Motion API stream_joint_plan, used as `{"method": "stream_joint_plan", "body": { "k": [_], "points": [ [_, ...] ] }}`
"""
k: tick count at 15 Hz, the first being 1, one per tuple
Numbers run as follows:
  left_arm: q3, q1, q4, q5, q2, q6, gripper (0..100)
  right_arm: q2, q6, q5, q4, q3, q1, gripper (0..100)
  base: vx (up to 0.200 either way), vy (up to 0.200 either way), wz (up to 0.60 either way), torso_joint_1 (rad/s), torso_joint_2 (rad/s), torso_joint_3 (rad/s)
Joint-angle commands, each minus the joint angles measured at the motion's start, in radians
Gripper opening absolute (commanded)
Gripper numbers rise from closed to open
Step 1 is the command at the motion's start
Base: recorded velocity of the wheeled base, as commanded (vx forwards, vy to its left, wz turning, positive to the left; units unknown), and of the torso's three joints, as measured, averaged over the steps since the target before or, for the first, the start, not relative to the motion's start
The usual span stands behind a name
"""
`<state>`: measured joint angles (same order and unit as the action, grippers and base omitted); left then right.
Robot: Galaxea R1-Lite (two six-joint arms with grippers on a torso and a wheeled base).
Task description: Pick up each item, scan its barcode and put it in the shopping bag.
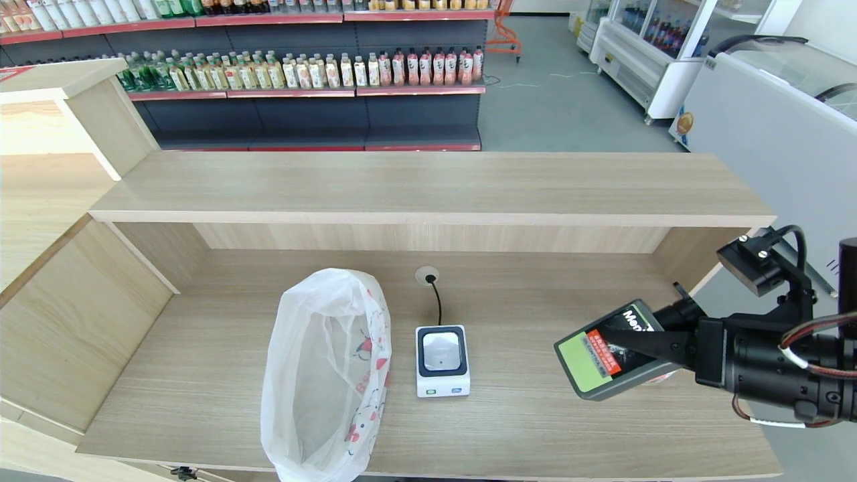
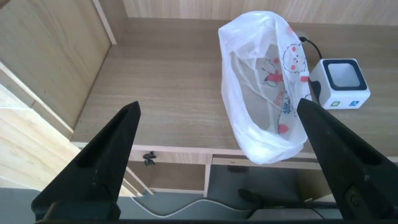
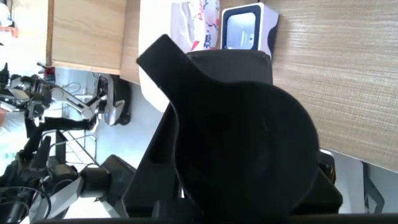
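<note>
My right gripper (image 1: 646, 343) is shut on a dark grey pump bottle with a green end and a red label, held above the right part of the counter, to the right of the scanner (image 1: 442, 359). In the right wrist view the bottle's black pump head blocks much of the picture, with the scanner (image 3: 247, 27) beyond it. A white shopping bag (image 1: 328, 375) with red prints stands open, left of the scanner. My left gripper (image 2: 217, 162) is open and hangs off the counter's front edge, near the bag (image 2: 264, 81).
The scanner's black cable (image 1: 436, 300) runs back to a round port in the wooden counter (image 1: 522, 415). A raised shelf (image 1: 428, 184) borders the back and side walls enclose the counter. Store shelves with bottles and freezers stand beyond.
</note>
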<state>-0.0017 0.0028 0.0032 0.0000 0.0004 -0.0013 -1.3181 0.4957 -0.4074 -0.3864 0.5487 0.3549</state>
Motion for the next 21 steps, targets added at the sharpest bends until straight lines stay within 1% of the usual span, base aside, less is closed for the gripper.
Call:
{"method": "stream_joint_plan", "body": {
  "k": [1, 7, 9, 11, 14, 15, 16, 19, 21],
  "points": [
    [0.0, 0.0, 0.0, 0.0, 0.0, 0.0, 100, -0.004, 0.0, -0.001, -0.002, -0.001, 0.001, 0, 0.0, 0.2, 0.0, 0.032, 0.05, -0.002],
    [0.0, 0.0, 0.0, 0.0, 0.0, 0.0, 100, -0.018, 0.0, -0.001, -0.002, 0.007, 0.001, 0, 0.0, 0.2, 0.0, 0.008, 0.01, 0.002],
    [0.0, 0.0, 0.0, 0.0, 0.0, 0.0, 100, -0.032, -0.005, 0.007, -0.002, 0.005, 0.001, 0, 0.0, 0.0, 0.0, 0.0, 0.0, 0.0],
    [0.0, 0.0, 0.0, 0.0, 0.0, 0.0, 100, -0.076, -0.016, 0.058, -0.008, 0.01, 0.001, 0, 0.0, 0.0, 0.0, 0.0, 0.0, 0.0],
    [0.0, 0.0, 0.0, 0.0, 0.0, 0.0, 100, -0.147, -0.066, 0.064, -0.014, 0.025, 0.001, 0, 0.0, 0.0, 0.0, 0.0, 0.0, 0.0],
    [0.0, 0.0, 0.0, 0.0, 0.0, 0.0, 100, -0.213, -0.114, 0.061, -0.017, 0.06, 0.001, 0, 0.0, 0.0, 0.0, 0.0, 0.0, 0.0],
    [0.0, 0.0, 0.0, 0.0, 0.0, 0.0, 100, -0.248, -0.129, 0.061, -0.023, 0.074, 0.003, 0, 0.0, 0.0, 0.0, 0.0, 0.0, 0.0],
    [0.0, 0.0, 0.0, 0.0, 0.0, 0.001, 100, -0.443, -0.154, 0.064, -0.16, 0.134, 0.029, 0, 0.0, 0.0, 0.0, 0.0, 0.0, 0.0],
    [0.0, 0.0, 0.0, 0.0, 0.0, 0.003, 100, -0.541, -0.164, 0.062, -0.224, 0.185, 0.053, 0, 0.0, 0.0, 0.0, 0.0, 0.0, 0.0]
  ]
}}
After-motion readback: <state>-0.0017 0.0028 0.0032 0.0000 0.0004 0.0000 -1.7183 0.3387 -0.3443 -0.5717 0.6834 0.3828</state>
